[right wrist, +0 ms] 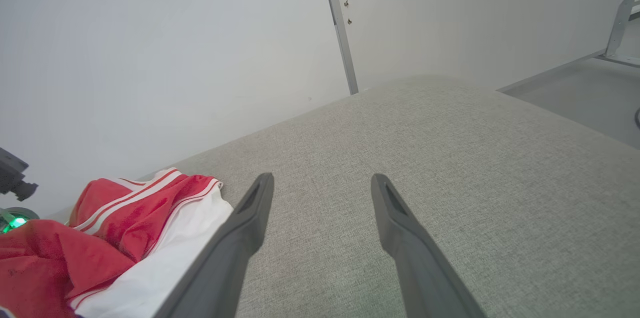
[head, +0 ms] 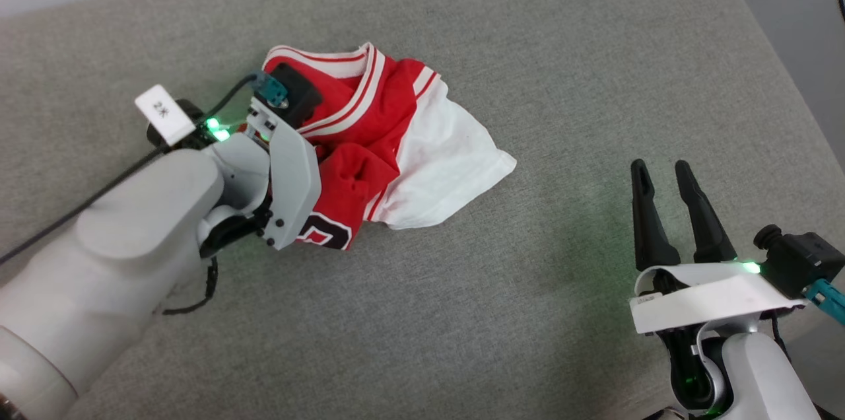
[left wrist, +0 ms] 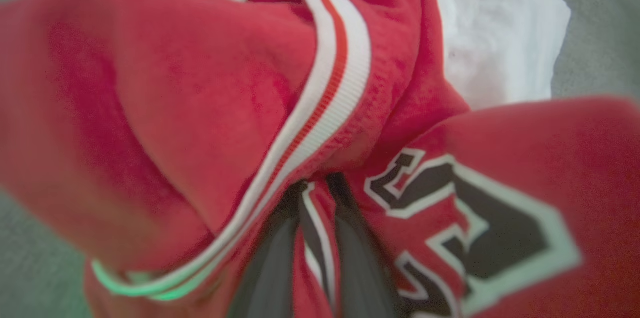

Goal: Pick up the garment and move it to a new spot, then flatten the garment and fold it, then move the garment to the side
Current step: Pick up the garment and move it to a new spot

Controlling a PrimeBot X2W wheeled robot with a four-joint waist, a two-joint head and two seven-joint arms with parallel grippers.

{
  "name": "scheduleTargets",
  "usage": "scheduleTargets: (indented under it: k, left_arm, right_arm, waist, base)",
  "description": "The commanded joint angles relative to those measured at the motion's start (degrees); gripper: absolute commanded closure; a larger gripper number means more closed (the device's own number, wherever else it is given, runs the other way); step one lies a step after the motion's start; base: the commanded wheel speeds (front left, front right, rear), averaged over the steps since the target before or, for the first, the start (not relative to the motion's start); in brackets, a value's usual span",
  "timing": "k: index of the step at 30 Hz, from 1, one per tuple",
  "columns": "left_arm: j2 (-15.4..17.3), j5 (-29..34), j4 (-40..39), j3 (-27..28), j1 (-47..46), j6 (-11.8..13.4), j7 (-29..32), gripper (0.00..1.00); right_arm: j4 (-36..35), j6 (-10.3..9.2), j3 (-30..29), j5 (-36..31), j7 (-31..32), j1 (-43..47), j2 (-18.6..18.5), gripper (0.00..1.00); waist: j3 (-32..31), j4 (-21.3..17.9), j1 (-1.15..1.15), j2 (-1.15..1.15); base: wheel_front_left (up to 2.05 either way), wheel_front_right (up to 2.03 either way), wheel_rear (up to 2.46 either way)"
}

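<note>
Red cloth lies bunched in a heap: your garment (head: 370, 123) sits crumpled on the grey woven surface (head: 528, 314), toward the left and far side of the head view. One white sleeve (head: 449, 162) spills out to the right, and a black, white-edged print (head: 327, 232) is tucked under at the near edge. Your left claw (left wrist: 318, 193) is down in the heap from the near-left side, and the left wrist view shows why it looks buried. Its two dark fingers (left wrist: 267, 268) are drawn nearly together on a fold of red cloth, with a strip of trim (left wrist: 316, 245) pinched between them. So it is clamped on the garment, low in the pile rather than at an edge. That grip reads as the pick-up for the first move, taking a central fold so the whole bundle comes along. Judge the task as barely begun, with flattening and folding not yet done. The heap is not lifted clear of the surface; in the head view it rests there. Your right claw (head: 660, 172) stands well apart at the lower right, fingers spread wide and holding nothing, over bare surface. It is probably parked there so it cannot snag the cloth, and so it is ready to take a corner when you spread. Mind the loose sleeve: gripped mid-pile, the garment may drag or unroll as you carry it.
</note>
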Motion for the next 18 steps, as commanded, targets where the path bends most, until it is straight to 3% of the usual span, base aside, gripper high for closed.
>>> scheduleTargets:
  k: [1,3,4,5,7,8,9,10,18]
  left_arm:
    - [1.42,1.96,3.47,-3.25,5.15,1.11,4.04,1.00]
    - [1.48,4.13,2.87,-3.61,6.23,1.11,6.19,1.00]
    - [1.41,4.80,2.52,-3.82,6.56,1.11,6.59,0.96]
    - [1.25,5.45,2.16,-3.91,6.74,1.11,6.71,0.86]
    - [0.63,5.50,1.60,-3.98,6.20,1.10,5.06,0.56]
    - [0.29,5.27,1.48,-3.91,5.70,1.09,4.11,0.36]
    - [-0.08,5.19,1.39,-3.80,5.19,1.07,3.09,0.07]
    - [-0.56,5.22,1.30,-3.66,4.73,1.04,1.75,0.00]
    - [-4.66,0.42,1.54,-1.59,1.76,0.80,-14.24,0.00]
  right_arm:
    - [-0.43,0.02,0.41,0.31,-0.03,-0.90,0.20,0.00]
    - [-0.62,0.01,0.34,0.16,-0.03,-0.99,0.19,0.00]
    - [-0.68,0.01,0.29,-0.04,-0.02,-1.02,0.19,0.00]
    - [-0.63,0.02,0.29,-0.34,-0.03,-0.97,0.20,0.00]
    - [-0.18,0.01,0.15,-0.97,-0.02,-0.87,0.20,0.00]
    - [0.10,0.01,-0.02,-1.43,-0.03,-0.88,0.18,0.00]
    - [0.38,0.02,-0.25,-1.80,-0.02,-0.95,0.18,0.00]
    - [0.67,0.02,-0.55,-2.24,-0.03,-0.97,0.18,0.00]
    - [4.17,0.01,-2.20,-7.43,-0.03,0.22,0.10,0.00]
  waist:
    - [1.82,-1.12,0.00,0.00]
    - [2.19,-0.96,0.00,0.00]
    - [2.29,-0.73,0.00,0.00]
    - [2.27,-0.38,0.00,0.00]
    - [1.79,0.67,0.00,0.00]
    - [1.33,1.38,0.00,0.00]
    - [0.79,2.14,0.00,0.00]
    - [0.06,3.06,0.00,0.00]
    - [-7.31,11.90,0.00,0.00]
  base:
    - [0.00,0.00,0.00]
    - [0.00,0.00,0.00]
    - [0.00,0.00,0.00]
    - [0.00,0.00,0.00]
    - [0.00,0.00,0.00]
    - [0.00,0.00,0.00]
    - [0.00,0.00,0.00]
    - [0.00,0.00,0.00]
    - [0.00,0.00,0.00]
